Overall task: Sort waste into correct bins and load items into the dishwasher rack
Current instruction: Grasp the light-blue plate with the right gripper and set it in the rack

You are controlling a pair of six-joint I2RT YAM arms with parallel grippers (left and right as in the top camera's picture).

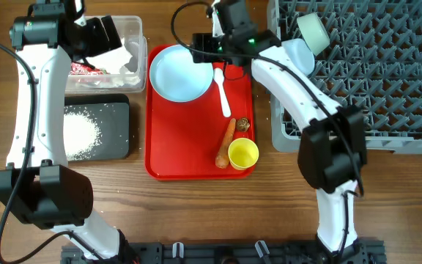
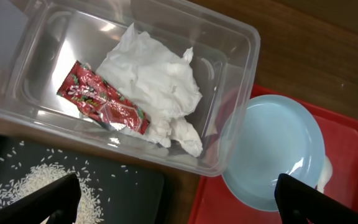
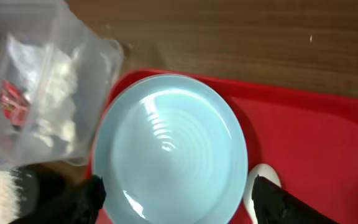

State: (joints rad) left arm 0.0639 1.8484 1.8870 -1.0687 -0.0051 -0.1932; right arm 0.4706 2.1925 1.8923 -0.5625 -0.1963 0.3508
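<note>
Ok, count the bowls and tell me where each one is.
2. The greenish bowl is in the rack's top-left corner, overhead view; the blue bowl is just below it, partly under the right arm, which could hide another.

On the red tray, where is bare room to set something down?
Bare: lower-left of the red tray in the overhead view, between the plate above and the carrot to the right. Crowded: the right strip, with spoon, brown lump, yellow cup.

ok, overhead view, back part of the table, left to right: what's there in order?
clear tub → pale blue plate → white spoon → dishwasher rack
</note>
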